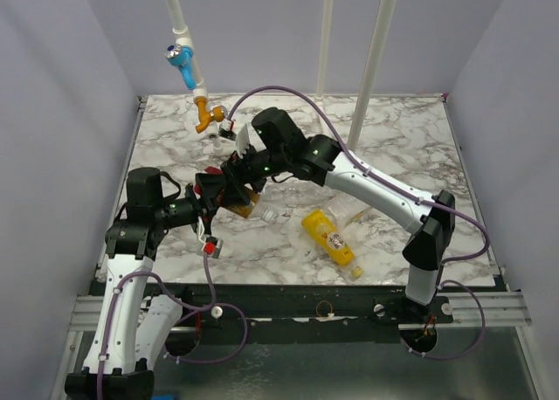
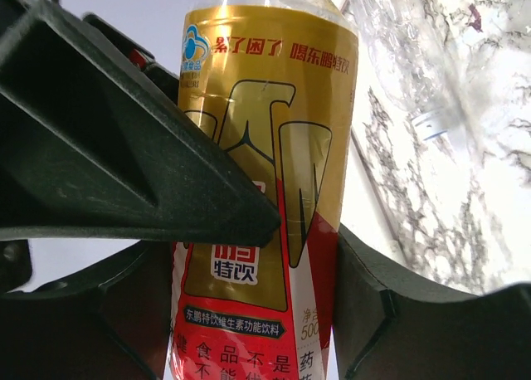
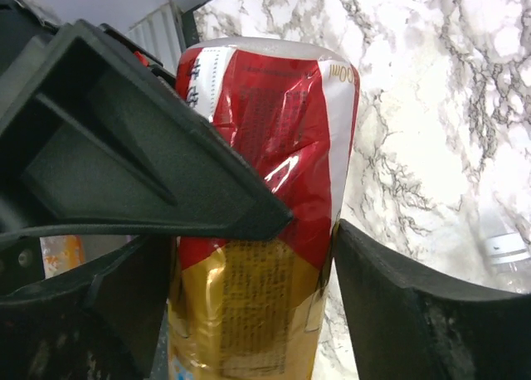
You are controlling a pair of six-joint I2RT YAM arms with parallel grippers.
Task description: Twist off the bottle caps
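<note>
My left tool and right tool crowd each other on the brown bottle. The yellow bottle and clear bottle block the right, and I see open bench behind them.

Right gripper opening around a red-and-gold bottle

The black fingers fill the 9 o'clock and 5 o'clock sides, open around the bottle on both flanks, and its shiny label is pretty crinkled. Red with a white strip on the upper half, gold with tiny print lower down. Marble table runs from 12 to 3 o'clock. At 4 o'clock, right at the edge, a clear bottle with a white band peeks in. There's an orange blur at 9 o'clock, can't tell what.
</note>
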